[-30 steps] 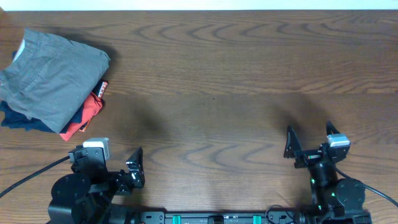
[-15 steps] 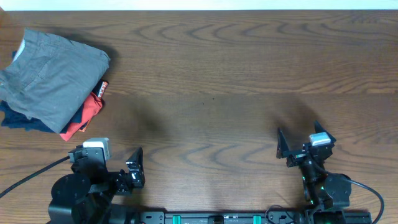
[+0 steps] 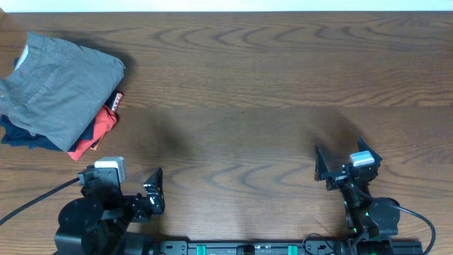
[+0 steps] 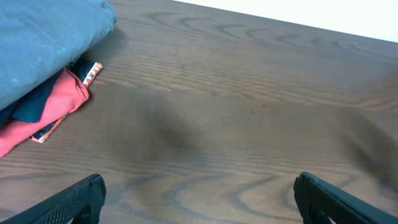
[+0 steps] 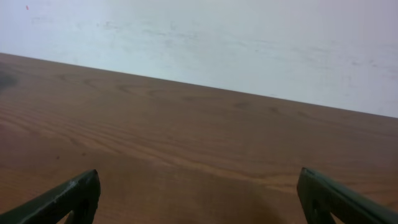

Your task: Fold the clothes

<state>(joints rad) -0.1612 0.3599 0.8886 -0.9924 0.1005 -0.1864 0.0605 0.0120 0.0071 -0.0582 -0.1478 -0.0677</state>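
The grey woven shorts (image 3: 60, 88) lie folded on top of a pile at the table's far left; in the left wrist view they show at the upper left (image 4: 43, 43). My left gripper (image 4: 198, 190) is open and empty near the front edge, well short of the pile; overhead only one of its fingers shows (image 3: 153, 190). My right gripper (image 3: 341, 160) is open and empty at the front right, also seen in its wrist view (image 5: 198, 186), facing bare wood and a white wall.
Under the shorts lie a dark navy folded garment (image 3: 28, 138) and a red-orange folded garment (image 3: 99, 131), which also shows in the left wrist view (image 4: 43, 118). The brown wooden table (image 3: 248, 106) runs back to a white wall.
My right gripper swung a little to the left and turned between one second and half a second ago, then held still. The left arm and the pile have not moved.
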